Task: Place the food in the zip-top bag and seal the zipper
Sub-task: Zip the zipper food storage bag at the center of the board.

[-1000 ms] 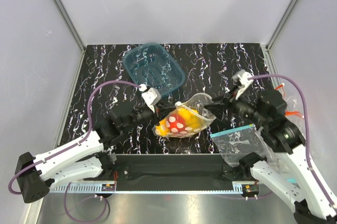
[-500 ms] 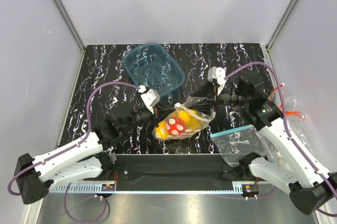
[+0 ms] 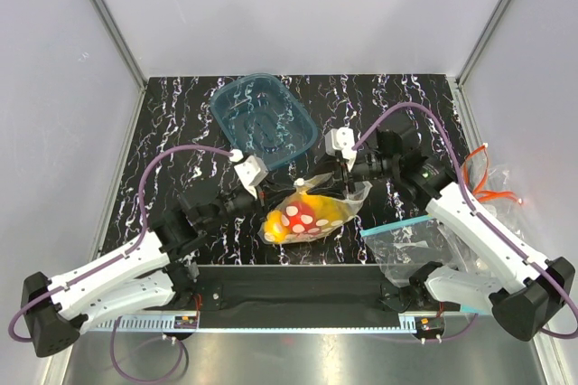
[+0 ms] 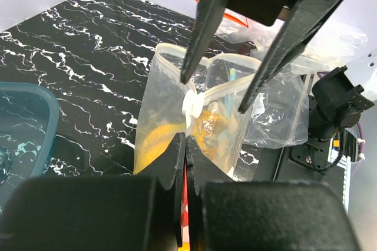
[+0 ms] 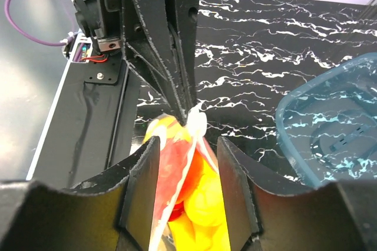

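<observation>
Sealing step. Food [image 3: 293, 215] sits inside zip-top bag [image 3: 336, 207], just beside teal tub [image 3: 264, 118]. Left gripper [image 4: 185, 140] clamped on zipper [image 4: 168, 49] end; right gripper [image 4: 214, 92] jaws apart, astride it. Next: pinch, run along strip.

The worktop [image 3: 181, 105] is black, veined with white marbling. The zip-top bag [image 3: 350, 197] is clear; the food [image 3: 305, 213] inside shows yellow and red with white polka dots. Behind the bag sits a translucent teal tub [image 3: 264, 118]; right of the bag, a plain clear bag [image 3: 411, 245] carries a teal strip.
</observation>
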Robot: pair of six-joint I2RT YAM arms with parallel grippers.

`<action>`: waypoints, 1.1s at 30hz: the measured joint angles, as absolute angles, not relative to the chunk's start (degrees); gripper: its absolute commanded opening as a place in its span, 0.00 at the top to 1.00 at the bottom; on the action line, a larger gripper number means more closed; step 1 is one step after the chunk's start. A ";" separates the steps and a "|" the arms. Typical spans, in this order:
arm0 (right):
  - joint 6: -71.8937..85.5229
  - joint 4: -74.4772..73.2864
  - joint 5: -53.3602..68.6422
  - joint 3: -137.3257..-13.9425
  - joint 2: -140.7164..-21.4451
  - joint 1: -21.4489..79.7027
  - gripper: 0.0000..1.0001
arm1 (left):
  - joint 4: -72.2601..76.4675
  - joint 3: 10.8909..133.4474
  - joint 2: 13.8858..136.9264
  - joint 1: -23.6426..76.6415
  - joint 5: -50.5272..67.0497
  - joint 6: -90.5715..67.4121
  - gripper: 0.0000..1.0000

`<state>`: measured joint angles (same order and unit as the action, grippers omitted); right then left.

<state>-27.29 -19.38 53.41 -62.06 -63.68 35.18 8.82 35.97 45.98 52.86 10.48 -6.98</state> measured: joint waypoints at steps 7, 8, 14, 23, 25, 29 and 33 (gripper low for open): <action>-28.34 -19.64 53.45 -63.53 -65.56 35.99 0.48 | 8.69 35.97 45.87 52.86 11.03 -6.94 1.00; -28.38 -19.66 53.41 -63.68 -65.82 36.10 0.49 | 8.69 35.97 45.87 52.86 11.16 -6.92 1.00; -28.75 -19.79 53.36 -63.75 -66.76 36.80 0.60 | 8.67 35.97 45.87 52.86 11.57 -6.46 1.00; -29.19 -20.88 53.69 -65.32 -68.47 36.95 0.97 | 8.49 35.97 46.37 52.84 12.05 -5.74 1.00; -28.99 -21.17 53.69 -65.58 -68.75 36.97 1.00 | 8.36 35.97 46.37 52.82 12.08 -5.61 0.95; -28.69 -22.24 53.71 -66.59 -69.54 36.99 1.00 | 7.99 35.97 46.33 52.80 12.80 -4.60 0.57; -28.67 -22.37 54.15 -66.85 -69.69 37.06 1.00 | 6.94 35.97 46.15 52.80 13.52 -4.45 0.50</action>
<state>-28.67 -22.37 54.15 -66.85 -69.69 37.06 6.94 35.97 46.15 52.80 13.52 -4.45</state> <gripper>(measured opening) 0.034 0.497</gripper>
